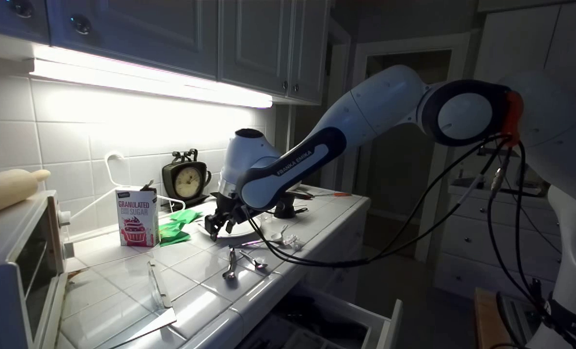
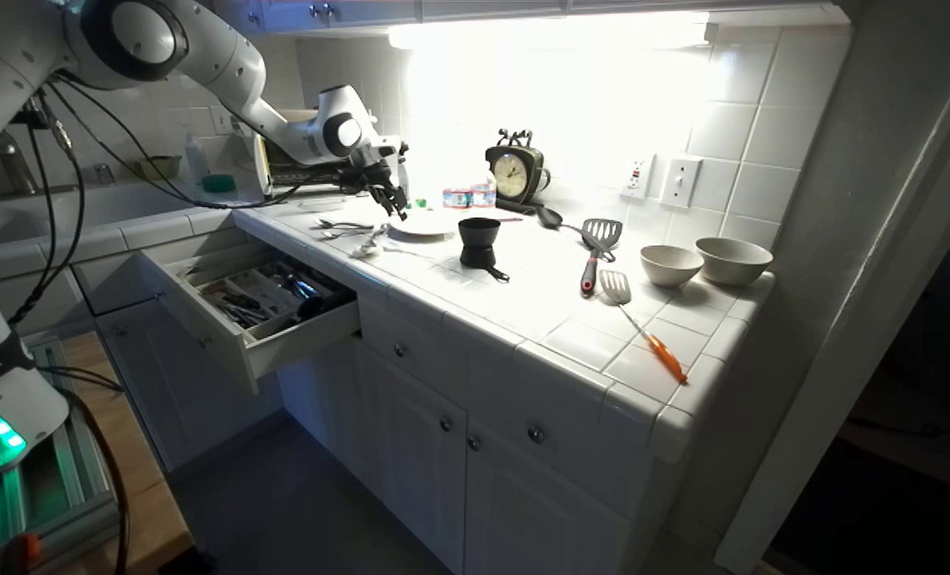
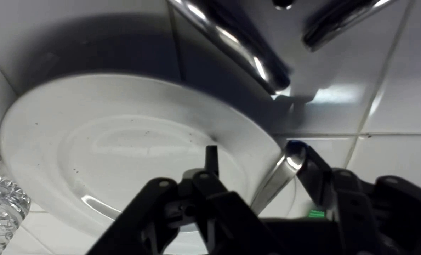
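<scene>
Utensil [image 3: 274, 182], probably, partly hidden behind end effector [image 3: 255, 152].

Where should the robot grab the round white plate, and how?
Probably by the rim of the round white plate, coming down from above with the jaws straddling it. The plate lies flat and is wider than the jaws' gap, while shadow beside it suggests its rim stands above the shiny white tiles. Choose the side away from the clear, ridged, glassy thing, which could get bumped.

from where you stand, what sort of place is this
Most likely a home kitchen: there's a rolling pin, a box of granulated sugar and an open utensil drawer.
</scene>
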`<state>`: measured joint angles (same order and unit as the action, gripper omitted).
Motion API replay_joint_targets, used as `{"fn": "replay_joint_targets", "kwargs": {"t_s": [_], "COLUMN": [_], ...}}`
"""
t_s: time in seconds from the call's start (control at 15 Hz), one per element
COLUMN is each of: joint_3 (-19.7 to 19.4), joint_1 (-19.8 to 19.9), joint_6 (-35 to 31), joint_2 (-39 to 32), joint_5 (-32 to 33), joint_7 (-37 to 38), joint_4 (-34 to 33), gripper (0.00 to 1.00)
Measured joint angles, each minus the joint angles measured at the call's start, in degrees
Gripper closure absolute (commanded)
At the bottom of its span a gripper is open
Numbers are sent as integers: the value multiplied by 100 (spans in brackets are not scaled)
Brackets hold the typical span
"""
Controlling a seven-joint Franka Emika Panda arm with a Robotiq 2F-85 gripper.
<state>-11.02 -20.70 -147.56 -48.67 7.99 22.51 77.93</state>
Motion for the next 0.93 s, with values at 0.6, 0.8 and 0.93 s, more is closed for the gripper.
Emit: {"fn": "replay_joint_targets", "kwargs": {"t_s": [0.6, 0.8, 0.93], "joint_3": [-30, -37, -39], "joint_1": [-42, -50, -54], "joint_6": [4, 4, 4], "joint_2": [25, 26, 28], "joint_5": [13, 16, 16], "joint_7": [63, 69, 72], "joint_4": [-3, -3, -4], "gripper": [63, 64, 68]}}
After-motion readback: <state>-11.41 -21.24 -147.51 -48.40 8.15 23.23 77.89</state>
